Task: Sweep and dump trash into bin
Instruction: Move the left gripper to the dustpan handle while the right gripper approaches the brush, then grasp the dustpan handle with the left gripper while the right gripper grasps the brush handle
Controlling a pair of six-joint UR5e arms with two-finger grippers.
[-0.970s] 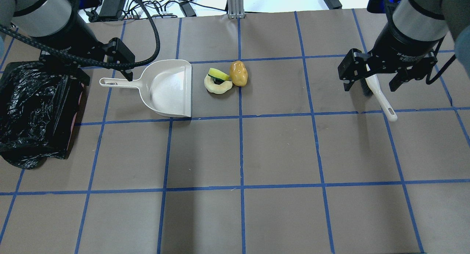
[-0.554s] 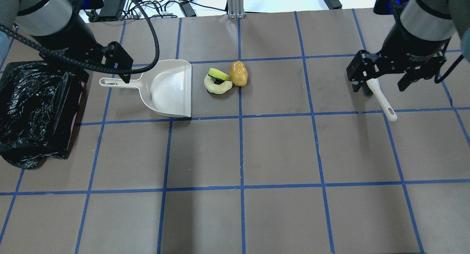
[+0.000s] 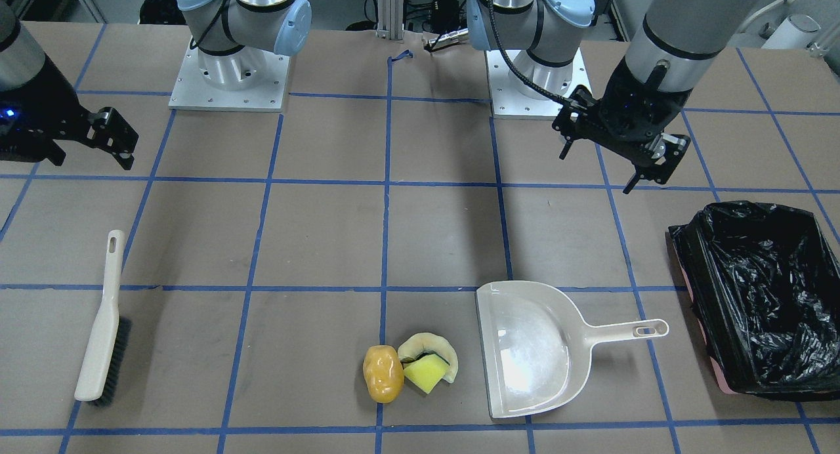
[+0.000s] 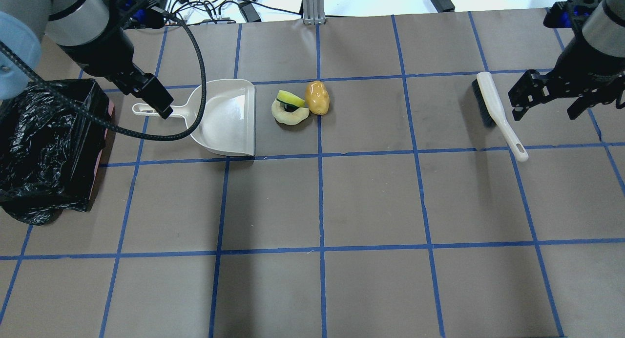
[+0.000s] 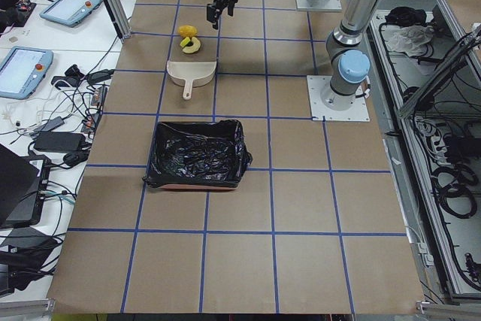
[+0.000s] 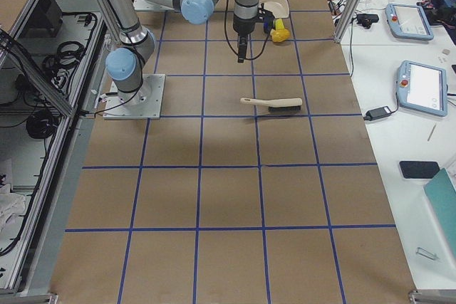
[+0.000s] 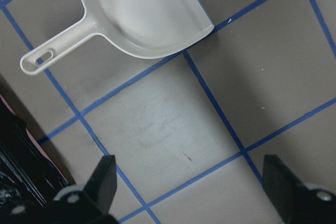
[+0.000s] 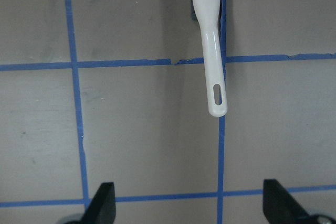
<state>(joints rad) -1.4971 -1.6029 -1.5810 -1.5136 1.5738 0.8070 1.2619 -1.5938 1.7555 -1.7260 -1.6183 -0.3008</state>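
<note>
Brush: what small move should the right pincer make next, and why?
Probably bring the right pincer over the brush handle, lower and close. It hangs open beside the brush, which lies free on the table, and the trash sits unswept beside the empty dustpan.

Bright even overhead light, soft arm shadows, glare on dustpan [image 3: 525,362], sharp focus
</note>
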